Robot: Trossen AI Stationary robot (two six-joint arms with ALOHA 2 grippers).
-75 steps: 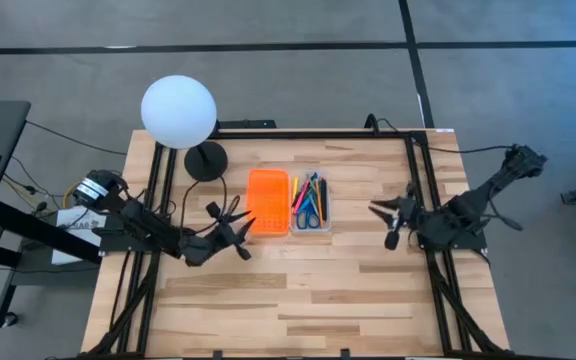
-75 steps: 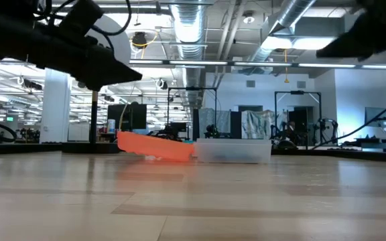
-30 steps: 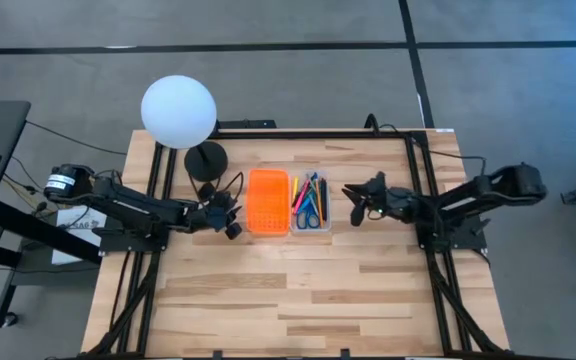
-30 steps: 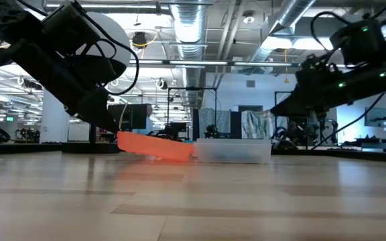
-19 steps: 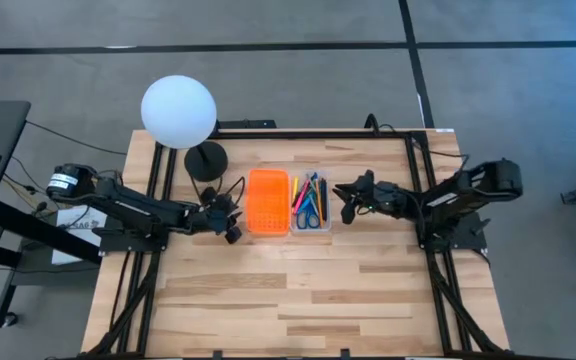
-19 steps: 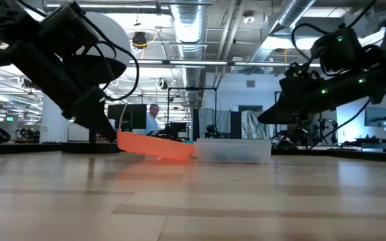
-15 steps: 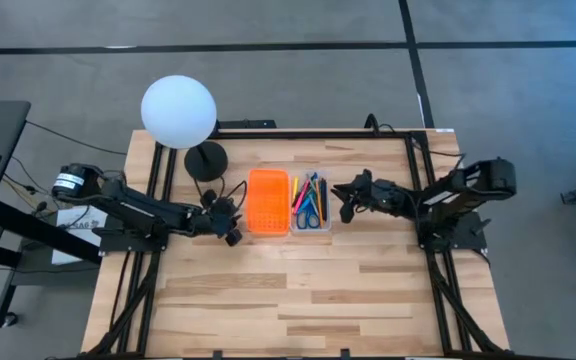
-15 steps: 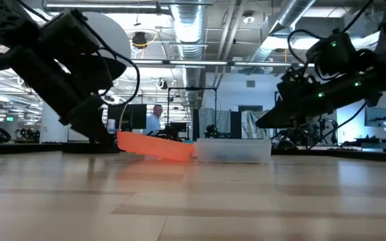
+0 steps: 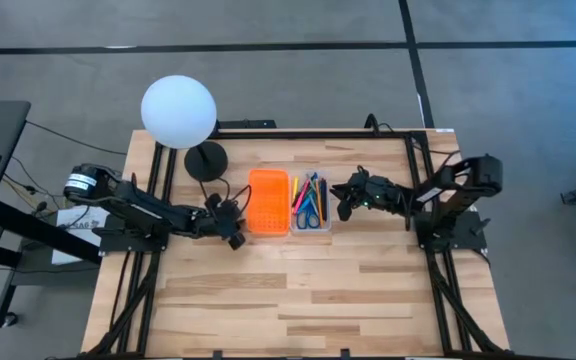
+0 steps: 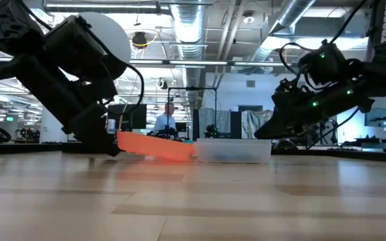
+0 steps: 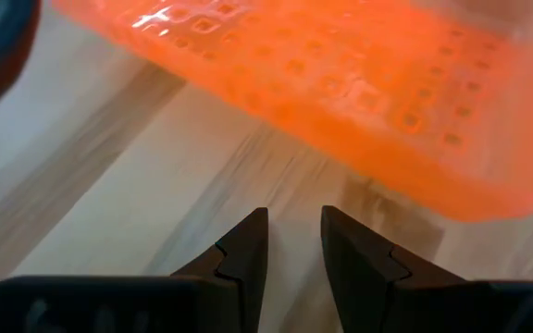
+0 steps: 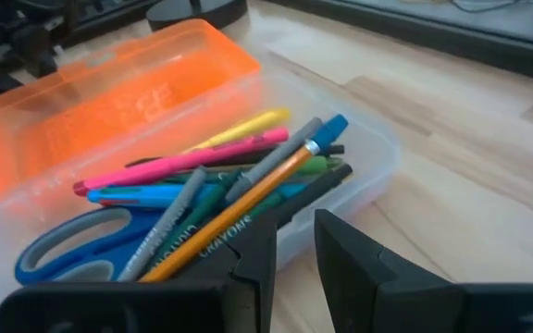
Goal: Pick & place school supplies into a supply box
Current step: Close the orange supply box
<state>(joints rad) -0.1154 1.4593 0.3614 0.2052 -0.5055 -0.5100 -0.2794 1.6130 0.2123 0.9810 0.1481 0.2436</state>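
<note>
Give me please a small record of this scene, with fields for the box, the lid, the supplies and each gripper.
supply box: clear tray at the table's middle, open
lid: orange lid folded out flat on the tray's left side
school supplies: pens, pencils and markers plus blue-handled scissors, all lying in the tray
left gripper: low at the lid's outer edge, jaws slightly apart, holding nothing
right gripper: just right of the tray, jaws slightly apart, empty
other: white globe lamp at the table's far left corner

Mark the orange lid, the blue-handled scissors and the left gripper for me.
orange lid (image 9: 267, 201): high view, centre of its top face.
blue-handled scissors (image 12: 68, 248): right wrist view, blue handle loop.
left gripper (image 11: 292, 242): left wrist view, gap between its fingertips.
</note>
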